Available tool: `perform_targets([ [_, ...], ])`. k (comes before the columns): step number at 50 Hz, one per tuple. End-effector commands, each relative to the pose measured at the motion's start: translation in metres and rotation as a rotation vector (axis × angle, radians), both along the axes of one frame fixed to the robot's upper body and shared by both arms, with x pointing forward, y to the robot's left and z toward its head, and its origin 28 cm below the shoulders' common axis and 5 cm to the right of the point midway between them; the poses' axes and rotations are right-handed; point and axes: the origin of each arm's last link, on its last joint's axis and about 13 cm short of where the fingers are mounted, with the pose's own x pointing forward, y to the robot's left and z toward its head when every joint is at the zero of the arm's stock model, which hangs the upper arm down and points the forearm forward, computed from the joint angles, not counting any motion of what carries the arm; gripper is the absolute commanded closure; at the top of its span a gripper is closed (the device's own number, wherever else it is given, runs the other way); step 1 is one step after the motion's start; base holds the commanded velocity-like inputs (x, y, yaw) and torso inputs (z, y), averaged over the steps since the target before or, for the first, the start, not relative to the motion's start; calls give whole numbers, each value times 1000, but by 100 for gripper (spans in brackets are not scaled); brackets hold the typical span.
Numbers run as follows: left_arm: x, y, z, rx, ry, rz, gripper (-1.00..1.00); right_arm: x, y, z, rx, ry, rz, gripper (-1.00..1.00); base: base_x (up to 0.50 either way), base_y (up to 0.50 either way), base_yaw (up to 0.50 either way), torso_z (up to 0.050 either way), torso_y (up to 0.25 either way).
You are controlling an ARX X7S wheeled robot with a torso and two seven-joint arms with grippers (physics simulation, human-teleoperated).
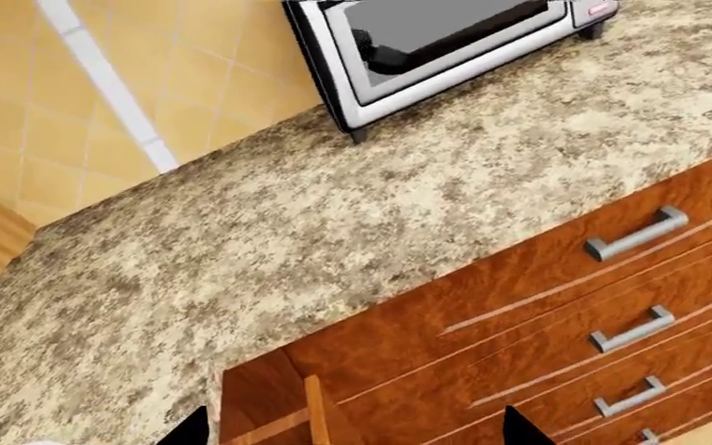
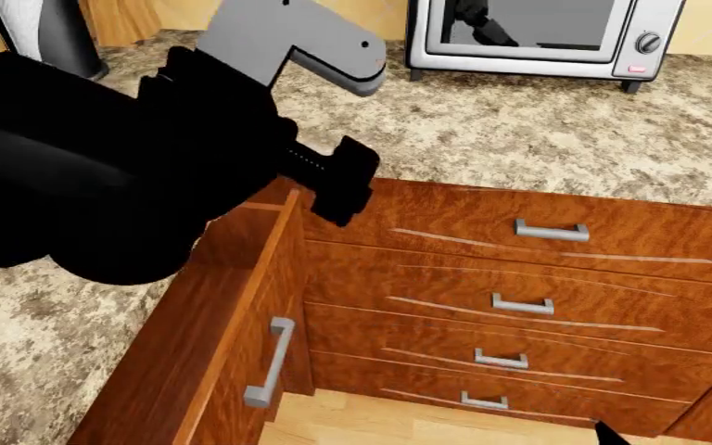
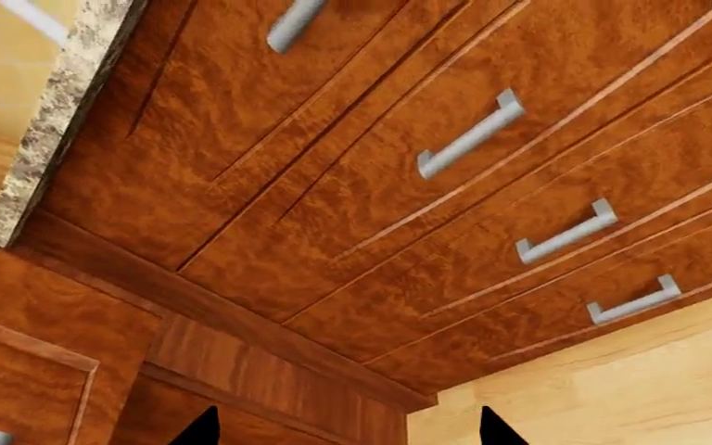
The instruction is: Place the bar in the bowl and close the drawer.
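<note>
Head view is mostly filled by our left arm (image 2: pixel 121 176), a black mass crossing the left half of the scene and hiding whatever lies beneath it. Behind it the granite counter (image 2: pixel 517 130) runs to the far wall, where a toaster oven (image 2: pixel 536 37) stands.

Next in size is the drawer (image 2: pixel 226 343), pulled well out at the near left, its brushed-metal handle (image 2: pixel 272 362) facing right. Four shut drawer fronts (image 2: pixel 529 287) stack to its right.

We cannot find the bar or the bowl in any view; they may sit behind the arm or out of frame.

Our left gripper (image 1: pixel 349 428) shows two dark fingertips spread wide with nothing between them, above the open drawer's corner. Our right gripper (image 3: pixel 344 428) is likewise spread wide and empty, low by the cabinet face.

The main risk, as we judge it, is moving blind: with the arm blocking our view, a sweep could strike the drawer's side wall. Shutting the drawer first could leave the bar unplaced.
</note>
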Motion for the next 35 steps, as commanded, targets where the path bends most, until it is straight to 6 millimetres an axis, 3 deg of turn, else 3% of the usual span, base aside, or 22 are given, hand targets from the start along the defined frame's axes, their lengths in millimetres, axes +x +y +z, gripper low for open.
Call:
perform_targets([
  [1, -3, -37, -9, 99, 5, -55, -100, -5, -4, -1, 7, -4, -21, -100, 0, 0, 0, 0, 0],
  [22, -11, -91, -52, 257, -14, -126, -100, -7, -8, -8, 17, 5, -39, -100, 0, 0, 0, 0, 0],
  [35, -26, -123, -99, 385, -46, -195, -100, -11, -7, -11, 27, 15, -42, -100, 0, 0, 0, 0, 0],
])
